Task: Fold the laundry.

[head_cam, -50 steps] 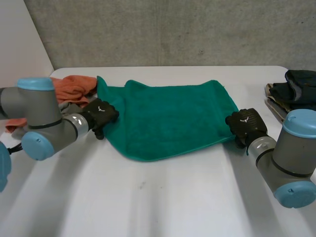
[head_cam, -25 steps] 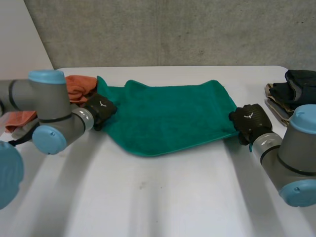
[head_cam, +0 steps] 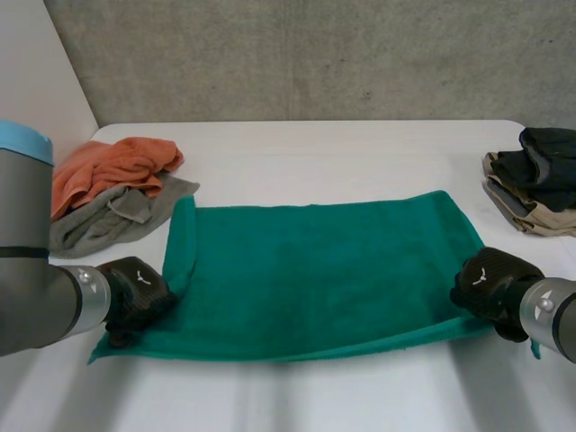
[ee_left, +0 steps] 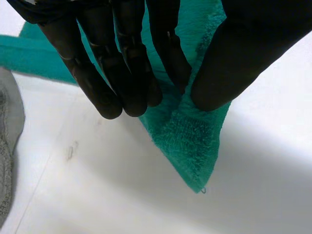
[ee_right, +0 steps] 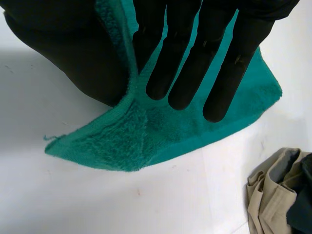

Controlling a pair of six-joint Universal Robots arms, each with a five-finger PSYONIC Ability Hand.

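Towel point(head_cam: 315, 270), green, lies spread across the middle of the white bench point(head_cam: 315, 396) in the head view, its left edge rolled over on itself. Left hand point(head_cam: 135, 297) is at the towel's near left corner and right hand point(head_cam: 490, 288) at its near right corner. Orange cloth point(head_cam: 112, 166) and grey cloth point(head_cam: 108, 216) are heaped together just beside the towel's far left corner. Stack of dark and beige clothes point(head_cam: 535, 180) sits at the bench's right edge, apart from the towel. Left wrist view: left hand point(ee_left: 122, 53) has its fingers pressed close together and pinches the towel point(ee_left: 190, 141) against the thumb just in from the corner. The corner tip sticks out past the fingertips above the bench point(ee_left: 97, 195). Right wrist view: right hand point(ee_right: 195, 58) has its fingers straight and slightly spread over the towel point(ee_right: 146, 131). A raised fold near the corner is pinched between fingers and thumb. The stack of dark and beige clothes point(ee_right: 275, 195) lies beyond the fingertips.
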